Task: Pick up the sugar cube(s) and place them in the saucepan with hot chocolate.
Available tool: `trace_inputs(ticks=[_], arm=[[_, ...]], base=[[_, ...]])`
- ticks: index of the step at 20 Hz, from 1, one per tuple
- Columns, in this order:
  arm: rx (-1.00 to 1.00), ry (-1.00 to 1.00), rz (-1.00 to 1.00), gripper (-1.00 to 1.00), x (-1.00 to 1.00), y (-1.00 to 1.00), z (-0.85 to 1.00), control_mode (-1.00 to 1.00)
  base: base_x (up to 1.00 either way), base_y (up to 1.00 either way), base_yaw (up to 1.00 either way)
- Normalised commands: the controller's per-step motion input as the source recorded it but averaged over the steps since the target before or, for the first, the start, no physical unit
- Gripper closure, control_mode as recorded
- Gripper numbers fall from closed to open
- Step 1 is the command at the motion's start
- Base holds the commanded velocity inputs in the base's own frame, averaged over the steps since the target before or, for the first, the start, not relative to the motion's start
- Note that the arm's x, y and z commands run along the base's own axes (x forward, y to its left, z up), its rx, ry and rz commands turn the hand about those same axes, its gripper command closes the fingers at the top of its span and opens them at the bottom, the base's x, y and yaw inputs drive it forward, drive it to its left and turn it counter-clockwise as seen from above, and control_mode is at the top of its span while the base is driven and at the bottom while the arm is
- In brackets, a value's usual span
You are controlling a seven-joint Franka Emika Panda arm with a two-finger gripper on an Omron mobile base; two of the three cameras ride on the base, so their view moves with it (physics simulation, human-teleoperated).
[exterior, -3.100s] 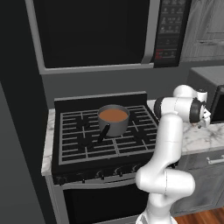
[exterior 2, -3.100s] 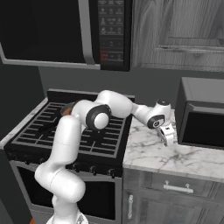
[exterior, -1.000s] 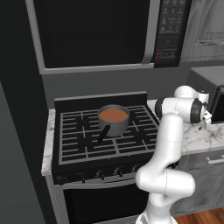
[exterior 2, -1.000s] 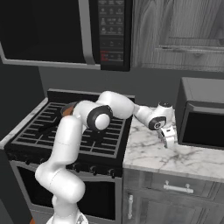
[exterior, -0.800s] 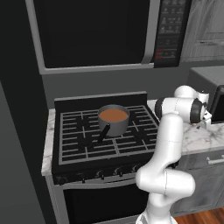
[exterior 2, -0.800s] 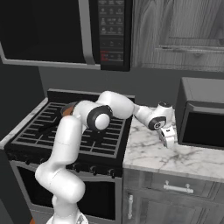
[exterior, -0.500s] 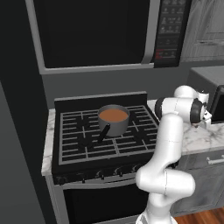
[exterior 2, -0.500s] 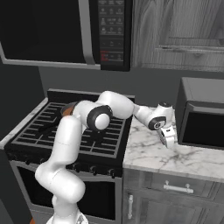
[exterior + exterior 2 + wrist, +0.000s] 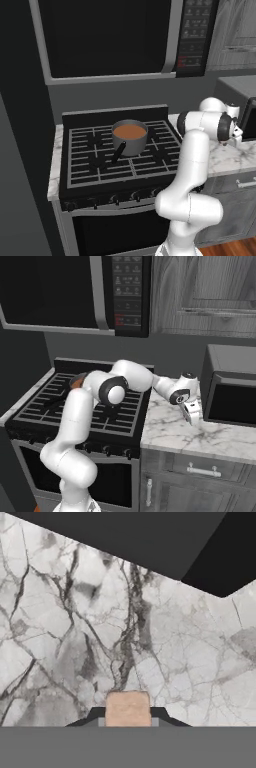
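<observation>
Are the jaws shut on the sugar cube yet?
Shut on it: in the hand view the sugar cube sits pinched between both fingertips, down at the marble counter.

White arm stretched out to the right, wrist bent downward, gripper [image 9: 194, 420] low with its jaws closed on the sugar cube.

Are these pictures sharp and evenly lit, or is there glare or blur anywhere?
Left base view: soft, even light, no glare on the saucepan. Right base view: slightly soft, faint shade under the gripper on the marble counter. Hand view: coarse, blocky marble veins, and the tan sugar cube looks blurred at its edges.
</observation>
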Motion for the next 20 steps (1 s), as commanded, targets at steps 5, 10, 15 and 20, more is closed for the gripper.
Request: trace_inputs(ticks=[5, 10, 15, 20], arm=[[0.0, -0.17, 0.05, 1.0, -0.34, 0.13, 0.19, -1.0], [0.0, -0.15, 0.09, 1.0, -0.42, 0.31, 0.44, -1.0], [0.0, -0.1, 0.18, 1.0, -0.5, 0.58, 0.47, -1.0], [-0.02, -0.11, 0.25, 1.0, -0.33, 0.72, 0.34, -1.0]], base=[[0.0, 0.0, 0.0], [0.0, 0.0, 0.0], [0.0, 0.0, 0.0], [0.0, 0.0, 0.0]])
